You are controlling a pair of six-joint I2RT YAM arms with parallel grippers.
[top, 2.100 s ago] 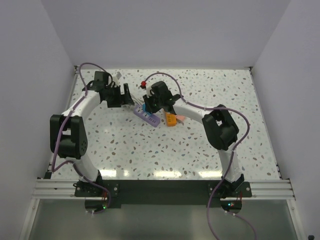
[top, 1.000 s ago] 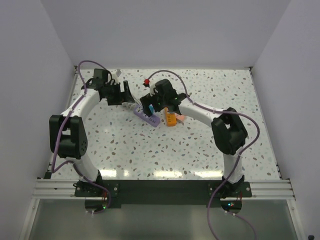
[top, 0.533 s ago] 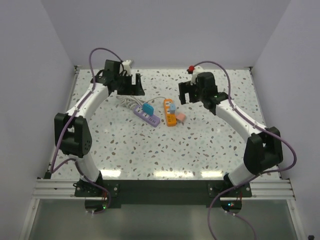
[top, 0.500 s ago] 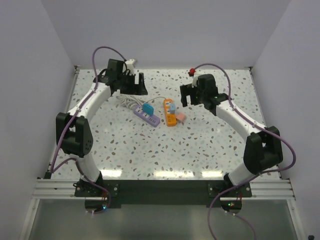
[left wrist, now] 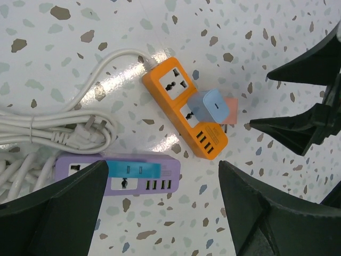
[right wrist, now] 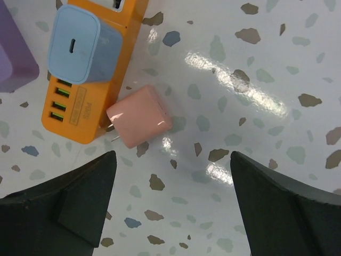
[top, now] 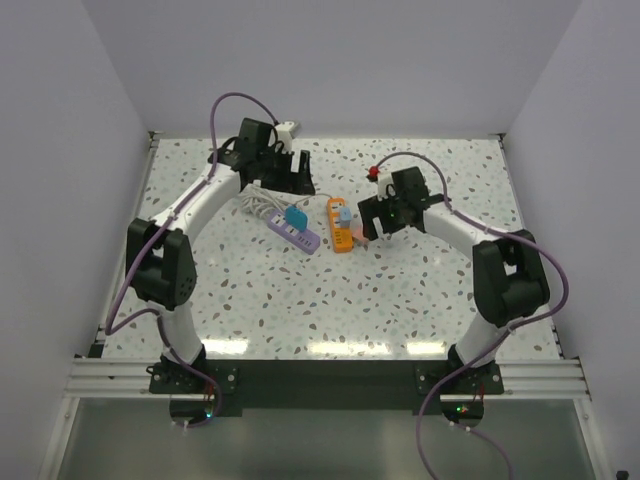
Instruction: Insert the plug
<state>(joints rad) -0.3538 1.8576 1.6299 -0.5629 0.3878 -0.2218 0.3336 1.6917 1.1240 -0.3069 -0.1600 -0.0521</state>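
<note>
The pink plug (right wrist: pixel 139 116) is lying loose on the table (top: pixel 300 300), its prongs pointing at the side of the orange power strip (right wrist: pixel 80 113) and sitting just beside it. A light blue adapter (right wrist: pixel 80 45) is sitting in that strip's socket. The right pincer (right wrist: pixel 171 160) is hanging over the pink plug with its fingers (right wrist: pixel 64 208) spread wide, gripping and touching nothing. The left pincer (left wrist: pixel 162 165) is likewise gaping and empty, hovering above both strips. Its wrist view is showing what the right wrist view is cropping out: the purple power strip (left wrist: pixel 160 178) carrying a blue plug (left wrist: pixel 133 169), and the bundled white cable (left wrist: pixel 53 133) beside it.
</note>
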